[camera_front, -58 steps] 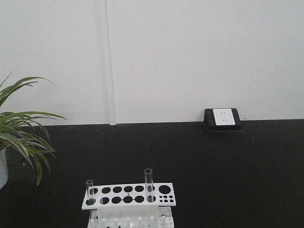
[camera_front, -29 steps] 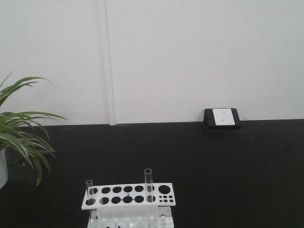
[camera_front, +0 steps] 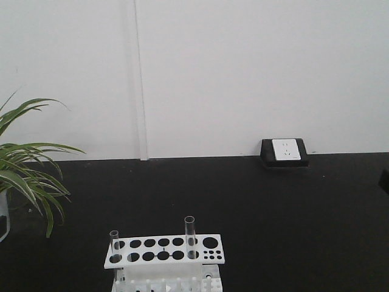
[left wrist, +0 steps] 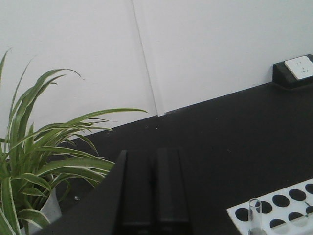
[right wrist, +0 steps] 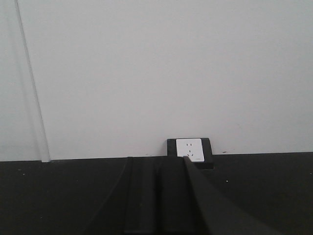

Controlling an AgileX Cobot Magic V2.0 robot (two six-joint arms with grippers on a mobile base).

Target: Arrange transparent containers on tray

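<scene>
Nothing has shifted since a second ago: the shorter test tube (camera_front: 114,245) and taller test tube (camera_front: 189,234) stand in the white rack (camera_front: 164,250), bottom of the front view. No tray shows, so I'd say nothing is arranged yet. Only the wrist views show the left gripper (left wrist: 154,196) and right gripper (right wrist: 156,196), both clenched on nothing.

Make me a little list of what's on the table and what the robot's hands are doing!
rack: white, holed, at the near edge of the black table
tall tube: upright in rack
short tube: upright at rack's left end
tray: not in view
plant: far left
left gripper: shut, empty
right gripper: shut, empty
</scene>
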